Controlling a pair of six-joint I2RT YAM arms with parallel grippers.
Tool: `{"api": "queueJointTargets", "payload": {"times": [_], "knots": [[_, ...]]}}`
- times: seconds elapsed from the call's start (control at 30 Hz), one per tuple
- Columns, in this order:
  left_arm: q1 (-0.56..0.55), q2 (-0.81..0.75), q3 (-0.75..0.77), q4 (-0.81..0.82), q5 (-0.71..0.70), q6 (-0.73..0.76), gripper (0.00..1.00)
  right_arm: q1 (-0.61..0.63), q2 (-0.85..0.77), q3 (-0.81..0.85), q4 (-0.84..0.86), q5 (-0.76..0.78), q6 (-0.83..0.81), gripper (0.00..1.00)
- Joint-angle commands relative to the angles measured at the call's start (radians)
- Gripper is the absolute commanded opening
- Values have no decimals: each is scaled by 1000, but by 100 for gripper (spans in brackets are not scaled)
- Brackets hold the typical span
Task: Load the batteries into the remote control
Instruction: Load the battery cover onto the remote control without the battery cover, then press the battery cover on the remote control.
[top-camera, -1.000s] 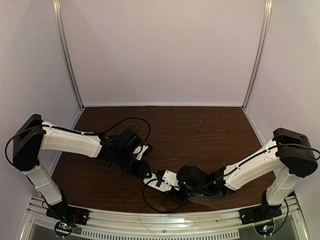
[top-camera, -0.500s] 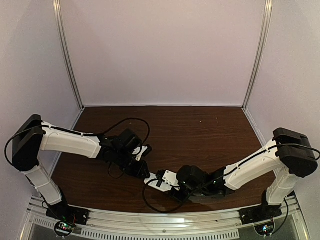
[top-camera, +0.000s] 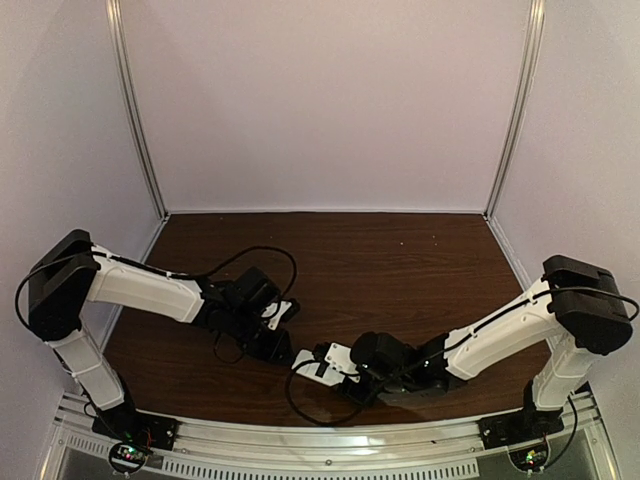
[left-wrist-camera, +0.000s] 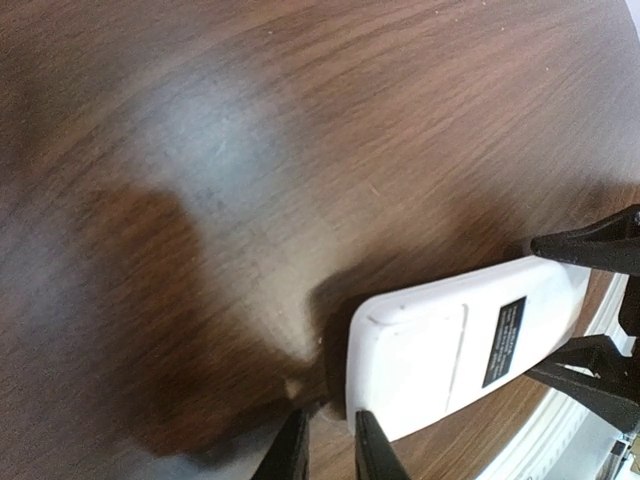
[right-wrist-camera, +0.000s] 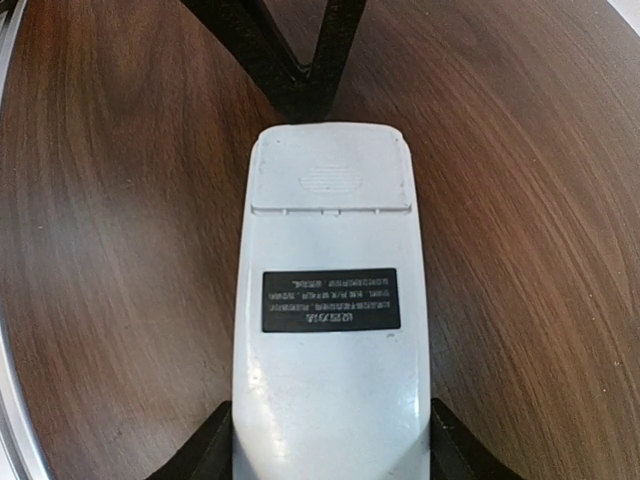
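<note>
Remote control (right-wrist-camera: 330, 390): smooth white plastic, a rounded rectangle lying back-up near the table's front edge, between both arms.
Battery cover (right-wrist-camera: 330, 175): closed, with a ribbed thumb patch, at the end nearest the left gripper.
Label (right-wrist-camera: 331, 299): black, its print too small to read.
Table (right-wrist-camera: 100, 250): glossy dark wood grain.
Right gripper (right-wrist-camera: 330, 430): black fingers pinching the remote's long sides.
Left gripper (left-wrist-camera: 328, 445): slim fingers almost together, nothing visible between them, tips just beside the cover end.
Views: only the right wrist view shows the ribbing; from above the remote is a white sliver.
</note>
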Motion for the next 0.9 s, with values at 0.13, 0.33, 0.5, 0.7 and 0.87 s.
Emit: {"api": "queueJointTargets", "payload": {"times": [0.13, 0.33, 0.5, 0.7, 0.87], "knots": [[2, 37, -9, 54, 13, 13, 20, 6, 41, 58, 37, -22, -41, 0], [1, 18, -4, 51, 5, 9, 22, 6, 44, 62, 31, -25, -41, 0], [30, -47, -34, 29, -49, -5, 27, 6, 44, 61, 31, -24, -41, 0], [51, -158, -80, 91, -31, 11, 25, 6, 42, 63, 28, -26, -40, 0], [46, -167, -102, 158, 36, 23, 23, 6, 43, 65, 25, -29, -40, 0]]}}
